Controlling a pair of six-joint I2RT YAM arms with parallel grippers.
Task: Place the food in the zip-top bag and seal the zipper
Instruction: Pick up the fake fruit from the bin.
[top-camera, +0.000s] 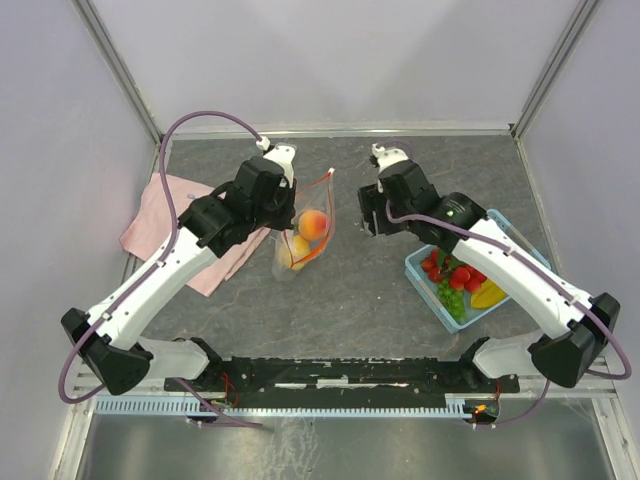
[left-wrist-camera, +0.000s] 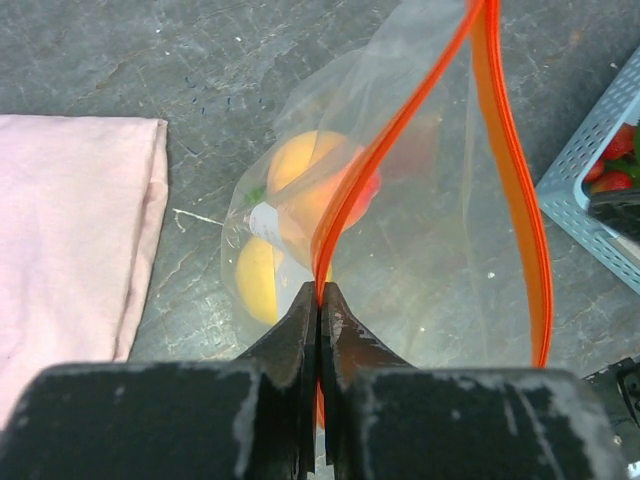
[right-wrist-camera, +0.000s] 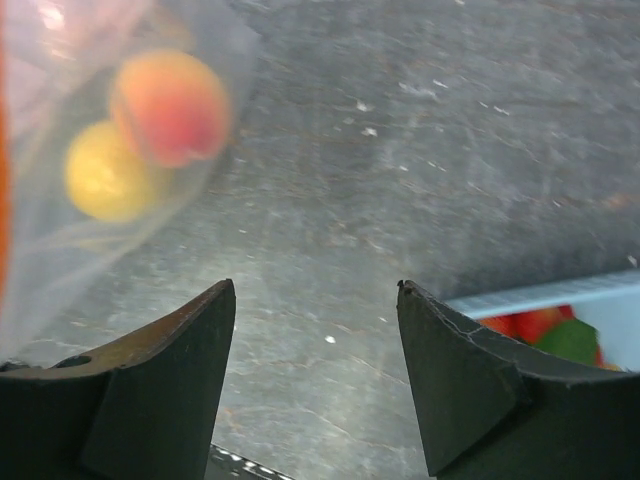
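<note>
Your right claw (right-wrist-camera: 315, 290) is spread wide with nothing between its fingers. It hangs over bare tabletop (top-camera: 350, 290), so what matters is where the food lies from it. The loose food (top-camera: 455, 280), red strawberries, a green grape bunch, green pieces and a yellow bit, sits in the light-blue basket (top-camera: 430, 300). That basket is close by on the claw's right, a little back toward its own arm. The zip-top bag (top-camera: 305, 235) lies the other way, ahead and to the claw's left. The claw hangs between the two, nearer the bag by my reading.

Your left claw (left-wrist-camera: 320, 295) is pressed together on the zipper (left-wrist-camera: 518, 190), pinching one side of the orange-red strip partway along. The other side of the strip hangs away from the claw, so the mouth gapes. Its long axis runs across the front of the left claw, and the opening looks to be turned toward your right arm. Two round orange-yellow fruits (top-camera: 314, 224) already lie at the bottom of the bag, below and ahead of the pinch.

Only the right claw is free, and it is also the arm nearer the basket. I would swing it right and back to the fruit, then carry the fruit left toward the gap. Enter along the line of the strip, since crossing it would likely push the mouth shut.
</note>
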